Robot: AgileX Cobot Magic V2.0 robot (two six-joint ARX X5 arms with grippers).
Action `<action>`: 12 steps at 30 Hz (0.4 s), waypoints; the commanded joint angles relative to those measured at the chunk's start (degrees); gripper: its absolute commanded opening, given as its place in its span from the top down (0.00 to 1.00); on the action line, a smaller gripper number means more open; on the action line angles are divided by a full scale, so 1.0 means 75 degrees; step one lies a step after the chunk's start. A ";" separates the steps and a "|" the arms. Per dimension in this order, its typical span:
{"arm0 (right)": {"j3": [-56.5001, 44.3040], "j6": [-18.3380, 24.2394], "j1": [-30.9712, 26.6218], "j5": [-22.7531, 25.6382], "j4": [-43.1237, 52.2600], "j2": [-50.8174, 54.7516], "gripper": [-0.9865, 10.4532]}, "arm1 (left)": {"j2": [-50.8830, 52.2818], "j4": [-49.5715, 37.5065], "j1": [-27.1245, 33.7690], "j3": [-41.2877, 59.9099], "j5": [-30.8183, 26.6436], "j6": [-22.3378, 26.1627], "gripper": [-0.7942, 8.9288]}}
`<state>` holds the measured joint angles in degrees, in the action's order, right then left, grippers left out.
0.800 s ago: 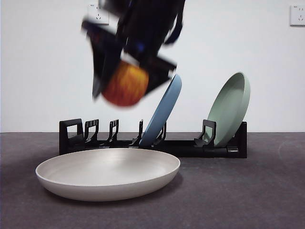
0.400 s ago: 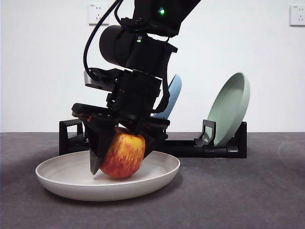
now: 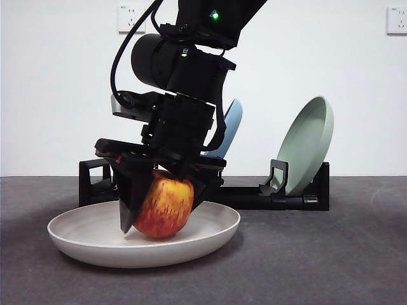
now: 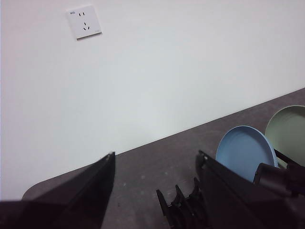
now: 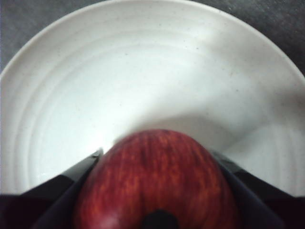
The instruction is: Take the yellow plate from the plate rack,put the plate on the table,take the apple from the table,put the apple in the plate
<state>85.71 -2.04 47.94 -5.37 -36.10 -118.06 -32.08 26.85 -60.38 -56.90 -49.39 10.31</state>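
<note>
The right end effector [image 3: 159, 206] is down inside the plate [image 3: 76, 241], its two black jaws clamped on either side of the apple [image 3: 164, 206]. From the front, the apple sits low over the plate's middle, inside the raised rim, and looks to be touching or just off the plate floor; the rim hides the contact point, so that stays uncertain. The right wrist view agrees: the apple [image 5: 157, 186] fills the gap between the jaws with the pale plate [image 5: 143, 71] spread directly beyond it.

The relation that counts is simple: the plate lies straight under the held apple, with no sideways offset to correct. The plate rests flat on the worktop [image 3: 331, 254], open face up, in front of the rack [image 3: 254, 194]. The apple is near round, so it has little long axis to speak of; in the wrist view a dark dimple, probably the stem end, faces back toward the camera, so its core seems to run roughly along the end effector's approach.

The right arm is the one on the job. The left end effector [image 4: 155, 191] is raised well away, jaws spread wide on nothing, looking at the wall and the blue plate [image 4: 245, 152] in the rack.

The move due appears to be a release and a straight lift clear.
</note>
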 commanded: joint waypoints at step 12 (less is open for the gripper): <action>0.0012 0.0003 0.0032 -0.0038 -0.0006 0.0353 0.50 | -0.0029 0.0093 0.0015 0.0023 -0.0003 -0.0035 0.63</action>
<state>85.80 -2.09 48.03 -5.58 -36.42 -117.08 -32.18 27.77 -60.40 -56.90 -49.36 10.26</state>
